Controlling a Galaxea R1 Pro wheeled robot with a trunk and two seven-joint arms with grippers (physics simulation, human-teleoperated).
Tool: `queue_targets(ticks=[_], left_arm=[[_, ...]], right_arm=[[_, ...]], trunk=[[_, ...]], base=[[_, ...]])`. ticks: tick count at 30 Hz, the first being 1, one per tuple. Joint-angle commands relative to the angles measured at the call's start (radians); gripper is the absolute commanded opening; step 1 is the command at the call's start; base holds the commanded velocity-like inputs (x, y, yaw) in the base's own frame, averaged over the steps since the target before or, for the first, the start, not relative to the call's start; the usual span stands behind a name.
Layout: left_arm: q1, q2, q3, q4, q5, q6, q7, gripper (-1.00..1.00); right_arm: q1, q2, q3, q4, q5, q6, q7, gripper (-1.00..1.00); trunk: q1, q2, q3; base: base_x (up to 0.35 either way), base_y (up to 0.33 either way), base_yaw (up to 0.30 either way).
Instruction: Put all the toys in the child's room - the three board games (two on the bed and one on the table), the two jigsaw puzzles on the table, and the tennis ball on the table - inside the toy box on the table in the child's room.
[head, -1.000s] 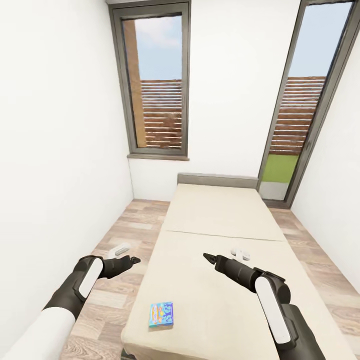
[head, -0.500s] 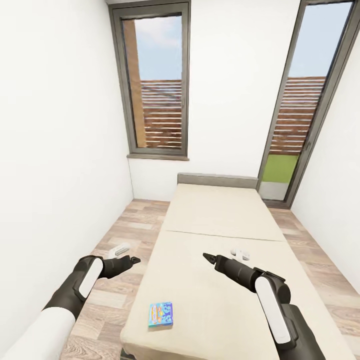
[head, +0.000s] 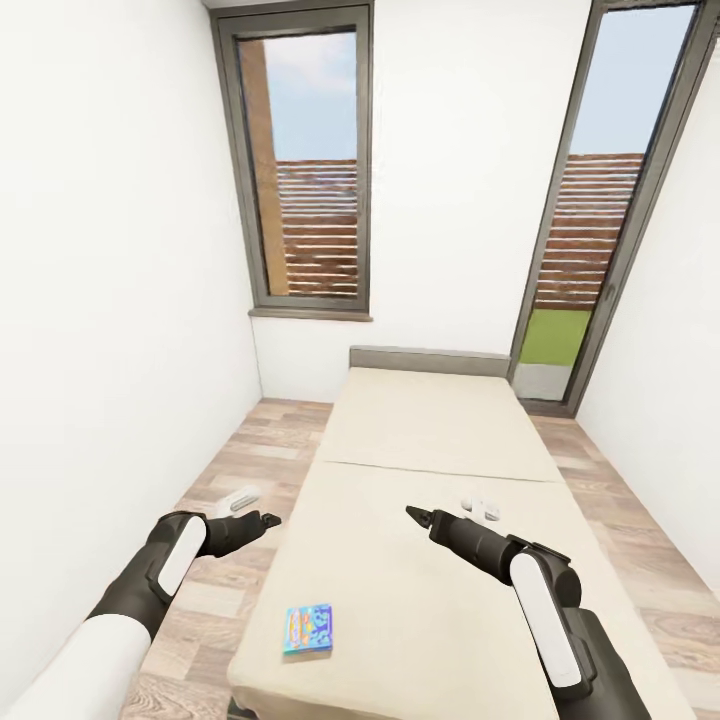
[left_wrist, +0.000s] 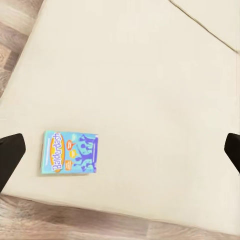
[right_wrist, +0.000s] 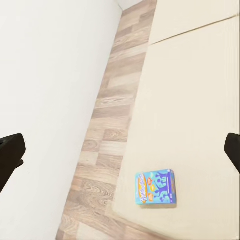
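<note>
A small blue-teal board game (head: 307, 629) lies flat on the beige bed (head: 430, 430), near its front left corner. It also appears in the left wrist view as the board game (left_wrist: 70, 152) and in the right wrist view as the board game (right_wrist: 155, 187). My left gripper (head: 268, 520) hangs open over the wood floor beside the bed, left of the game and above it. My right gripper (head: 415, 515) hovers open above the mattress middle, holding nothing. Dark fingertips (left_wrist: 10, 155) stand wide apart. The table, toy box, jigsaw puzzles and tennis ball are out of view.
A small white part of my own gripper shows by my right arm, and another white gripper part shows by my left arm. Two tall dark-framed windows stand behind the grey headboard (head: 430, 358).
The whole picture has shifted slightly left, so the camera has moved. Both arms keep the same pose and the board game lies where it was on the bed.
</note>
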Motion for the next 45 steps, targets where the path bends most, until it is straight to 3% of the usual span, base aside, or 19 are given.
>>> queue_targets(ticks=[1, 23, 45], left_arm=[[-0.001, 0.000, 0.003, -0.001, -0.005, 0.006, -0.006, 1.00], [-0.001, 0.001, 0.003, -0.001, -0.003, 0.005, -0.006, 1.00], [-0.001, 0.001, 0.003, -0.001, -0.005, 0.005, -0.006, 1.00]], right_arm=[[-0.001, 0.001, -0.002, 0.000, 0.006, 0.005, 0.008, 1.00], [-0.001, 0.001, -0.002, 0.000, 0.006, 0.005, 0.008, 1.00], [-0.001, 0.001, -0.002, 0.000, 0.006, 0.005, 0.008, 1.00]], trunk=[[0.001, -0.002, -0.002], [0.001, -0.002, 0.023], [0.001, -0.002, 0.026]], base=[[0.000, -0.231, -0.095], [0.000, -0.007, -0.178], [0.044, 0.046, -0.016]])
